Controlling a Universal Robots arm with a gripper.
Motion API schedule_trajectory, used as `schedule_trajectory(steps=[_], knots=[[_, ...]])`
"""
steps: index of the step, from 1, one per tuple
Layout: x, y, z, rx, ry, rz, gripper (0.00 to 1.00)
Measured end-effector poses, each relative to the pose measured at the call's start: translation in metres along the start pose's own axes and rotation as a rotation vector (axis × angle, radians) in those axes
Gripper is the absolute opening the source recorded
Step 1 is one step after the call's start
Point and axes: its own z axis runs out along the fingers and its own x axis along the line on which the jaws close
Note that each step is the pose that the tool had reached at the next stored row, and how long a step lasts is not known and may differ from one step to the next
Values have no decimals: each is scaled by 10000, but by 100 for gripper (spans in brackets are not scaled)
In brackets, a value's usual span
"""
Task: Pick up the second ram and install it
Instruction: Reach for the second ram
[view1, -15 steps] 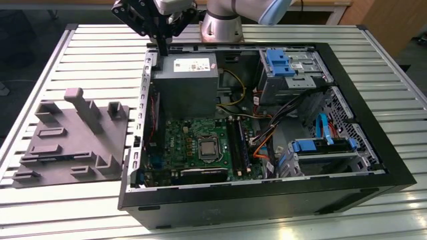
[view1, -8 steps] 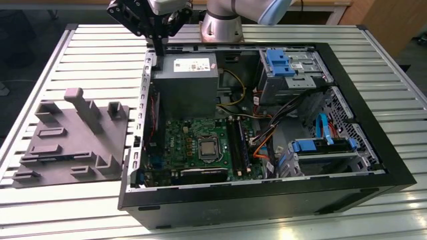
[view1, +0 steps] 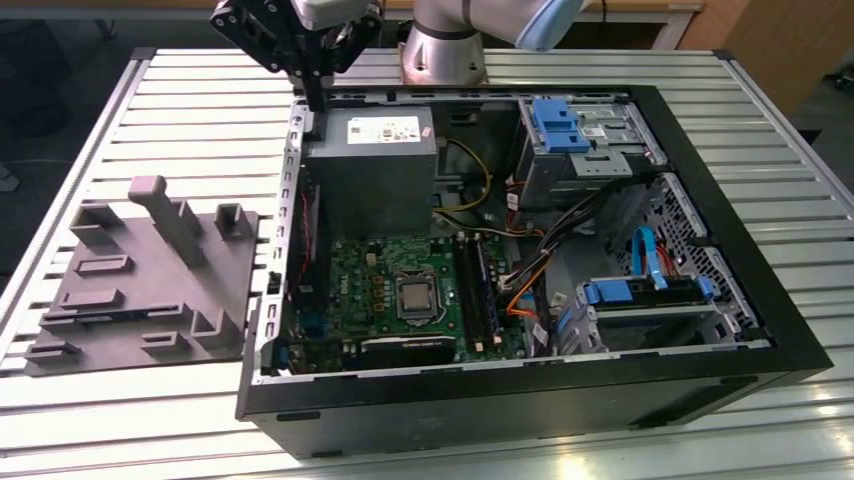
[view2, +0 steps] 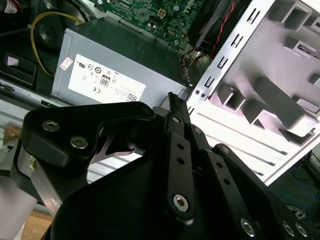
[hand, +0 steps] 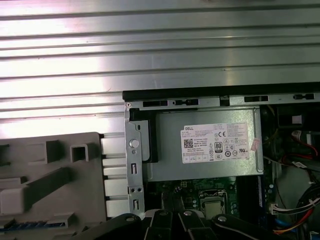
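Note:
My gripper (view1: 318, 98) hangs above the back left corner of the open computer case (view1: 747, 300), by the grey power-supply box (view1: 374, 160). Its black fingers (view2: 175, 130) are pressed together with nothing between them, so it is shut and holds nothing. In the first wrist view a thin blue-green strip (hand: 30, 226) sits in a slot of the grey fixture (hand: 50, 180); it looks like the second ram on edge. The green motherboard (view1: 380, 290) lies lower in the case, and its long black memory slots (view1: 474, 290) run beside the processor socket.
The grey fixture (view1: 147, 280), with upright posts and slots, lies on the slatted metal table (view1: 200, 110) at the exterior view's left of the case. Blue drive bays (view1: 561, 125), orange and yellow cables (view1: 527, 270) and the arm's base (view1: 441, 50) crowd the case's back and right.

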Motion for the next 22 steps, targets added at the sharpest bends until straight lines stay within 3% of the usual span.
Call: schedule_trajectory(steps=[22], knots=[[61,-5,-1,0,0,1,11]])
